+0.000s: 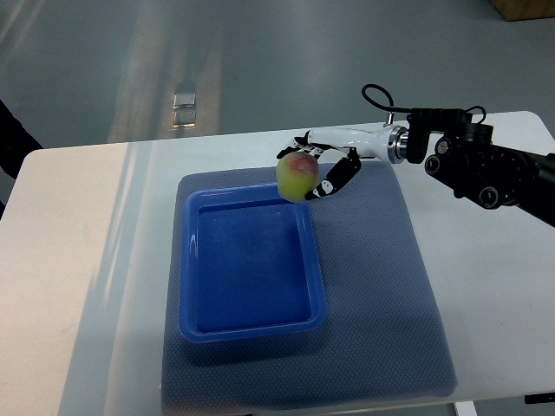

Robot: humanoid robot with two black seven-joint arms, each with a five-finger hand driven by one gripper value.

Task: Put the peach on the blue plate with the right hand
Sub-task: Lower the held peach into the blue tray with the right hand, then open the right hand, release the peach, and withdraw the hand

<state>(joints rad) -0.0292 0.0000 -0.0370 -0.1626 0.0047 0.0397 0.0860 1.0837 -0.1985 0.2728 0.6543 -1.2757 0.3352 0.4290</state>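
The right hand (323,166) comes in from the right edge of the top view with its fingers curled around the peach (297,176), pinching it between the white upper fingers and the dark lower ones. The peach is held in the air over the far right corner of the blue plate (186,260), which here is a deep rectangular blue tray lying on a grey-blue mat (390,286) on the white tabletop (69,225). I judge the carrying step to be in hand: the fruit is lifted and brought to the plate's rim but not yet set down. The next move seems to call for bringing the hand a little further in over the bare middle of the plate, lowering it so that the peach meets the floor of the plate gently, and only then spreading the fingers; let go at the rim, the round fruit could roll or tip outside. Counted: one peach, one blue plate, one mat, one hand in view. The left arm does not show.
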